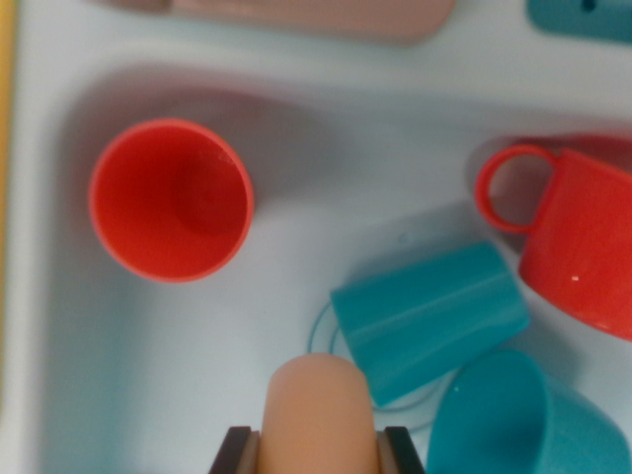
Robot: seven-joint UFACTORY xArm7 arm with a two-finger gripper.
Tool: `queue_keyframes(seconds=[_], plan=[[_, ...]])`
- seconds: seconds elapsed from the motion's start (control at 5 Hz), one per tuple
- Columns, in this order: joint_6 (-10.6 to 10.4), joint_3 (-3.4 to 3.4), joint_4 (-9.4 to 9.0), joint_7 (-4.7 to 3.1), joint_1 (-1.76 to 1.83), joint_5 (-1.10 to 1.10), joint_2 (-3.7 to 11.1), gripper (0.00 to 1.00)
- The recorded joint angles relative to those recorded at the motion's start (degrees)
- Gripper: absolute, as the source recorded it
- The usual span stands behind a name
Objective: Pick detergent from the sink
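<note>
Looking down from my wrist into a pale sink [296, 128], I go from the wrist view's left to its right. A thin yellow strip [6, 118] runs down the far left edge, outside the sink wall. Next comes an orange-red cup [170, 200], standing upright with its open mouth facing me, alone in the left part of the basin and well apart from everything else.

At the bottom middle sits my gripper [318, 456]. Its two dark fingers [237, 452] show only at the frame's lower edge, and they are pressed against either side of a peach-coloured rounded bottle [319, 415], which I take to be the detergent. So I am pinching it, and its rounded top points up into the picture, just beside the teal things.

Right of that lies a teal cup [430, 318], tipped on its side, with a thin ring drawn on the sink floor under it. Below it, at the bottom right, is a second teal cup [528, 420], its mouth turned toward the first and touching or nearly touching it. At the far right is a red mug [583, 252] with its round handle pointing left.

Along the top edge, outside the basin, lie a blurred pink flat thing [316, 15] and a teal thing [583, 18] in the right corner
</note>
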Motion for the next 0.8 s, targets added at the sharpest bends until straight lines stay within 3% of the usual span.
queue_keyframes(seconds=[0.2,0.4,0.6,0.8], plan=[[2.0,0.01,1.41,-0.04,0.01,0.0,-0.55,1.0],[2.0,0.01,1.41,-0.04,0.01,0.0,-0.55,1.0],[4.3,0.02,3.06,-0.09,0.03,-0.01,-1.2,1.0],[4.3,0.02,3.06,-0.09,0.03,-0.01,-1.2,1.0]])
